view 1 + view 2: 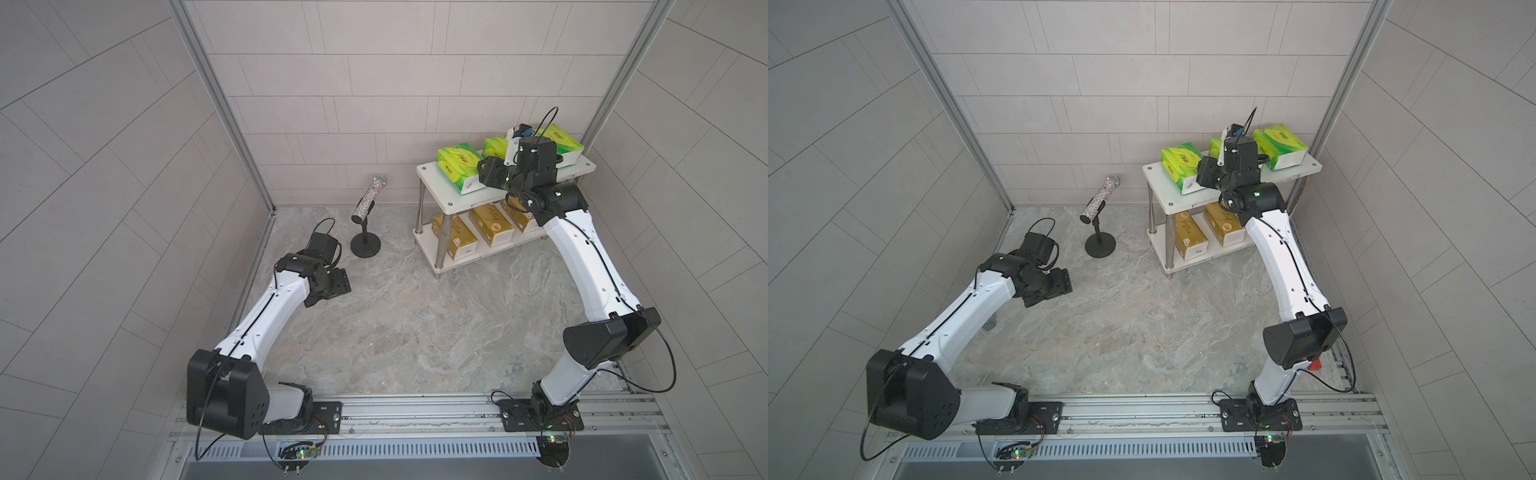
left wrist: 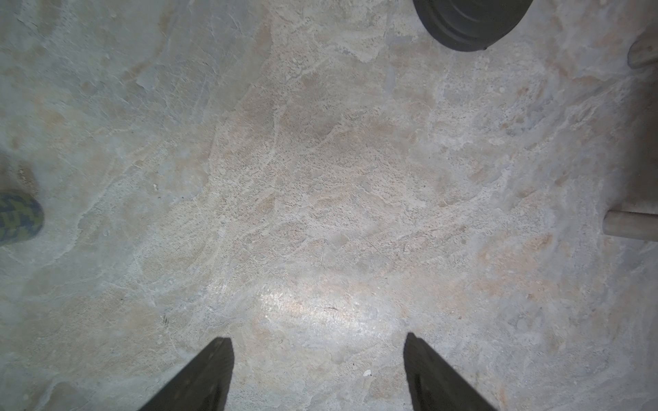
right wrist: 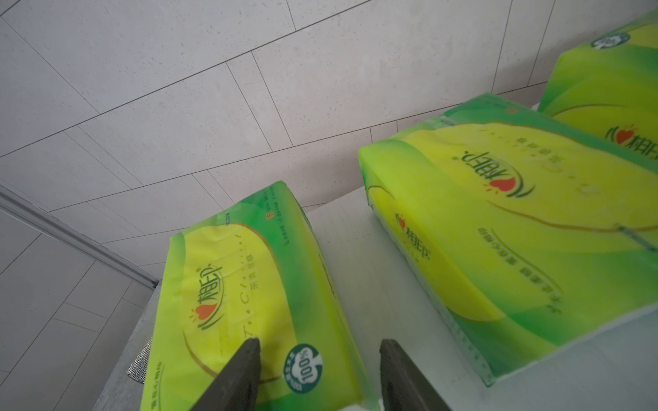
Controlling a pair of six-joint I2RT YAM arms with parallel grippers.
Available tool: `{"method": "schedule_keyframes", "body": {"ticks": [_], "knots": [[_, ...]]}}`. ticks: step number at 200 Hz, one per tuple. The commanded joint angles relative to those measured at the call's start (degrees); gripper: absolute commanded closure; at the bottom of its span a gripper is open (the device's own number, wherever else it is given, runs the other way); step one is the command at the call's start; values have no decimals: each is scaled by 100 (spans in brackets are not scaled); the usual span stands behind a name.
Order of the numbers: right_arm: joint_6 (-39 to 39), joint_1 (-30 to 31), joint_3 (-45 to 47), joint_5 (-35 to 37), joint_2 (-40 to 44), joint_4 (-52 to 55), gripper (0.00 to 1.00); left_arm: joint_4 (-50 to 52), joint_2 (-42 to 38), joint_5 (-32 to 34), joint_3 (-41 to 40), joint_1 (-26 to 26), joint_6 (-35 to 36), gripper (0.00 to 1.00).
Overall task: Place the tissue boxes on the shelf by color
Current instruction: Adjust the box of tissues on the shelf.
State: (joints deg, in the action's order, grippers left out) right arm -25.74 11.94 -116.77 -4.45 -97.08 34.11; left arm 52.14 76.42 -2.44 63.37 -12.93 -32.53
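Observation:
The white two-tier shelf (image 1: 440,196) (image 1: 1173,198) stands at the back right. Three green tissue boxes lie on its top board: left (image 1: 459,166) (image 3: 249,284), middle (image 1: 495,146) (image 3: 498,227), right (image 1: 559,143) (image 3: 605,82). Gold ones (image 1: 455,237) (image 1: 490,224) (image 1: 1190,235) sit on the lower board; a third (image 1: 519,218) is partly hidden by my right arm. My right gripper (image 1: 488,168) (image 3: 320,343) is open over the left green box's near end, one finger above its top face, the other above bare board. My left gripper (image 1: 338,282) (image 2: 318,338) hangs open over the table, holding nothing.
A black-based stand (image 1: 365,246) (image 2: 470,21) carrying a glittery cylinder (image 1: 368,199) stands left of the shelf. Tiled walls close in behind and beside the shelf. The shelf's chrome legs (image 2: 630,222) show at the edge of the left wrist view.

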Motion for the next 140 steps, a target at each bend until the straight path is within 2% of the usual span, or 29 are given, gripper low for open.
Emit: {"method": "schedule_keyframes", "body": {"ticks": [1,89,122,140], "knots": [[-28,3,-140,-28,40,102,41,85,-118,89,-18,-9,3,17],[318,-40,-1097,91,-218,368,18,82,-165,129,20,-13,-16,17],[616,-275,-1398,-31,-155,804,8,174,-241,378,195,-16,175,17],[766,-481,-1234,-197,97,1065,3,197,-301,578,318,-15,363,17]]}}
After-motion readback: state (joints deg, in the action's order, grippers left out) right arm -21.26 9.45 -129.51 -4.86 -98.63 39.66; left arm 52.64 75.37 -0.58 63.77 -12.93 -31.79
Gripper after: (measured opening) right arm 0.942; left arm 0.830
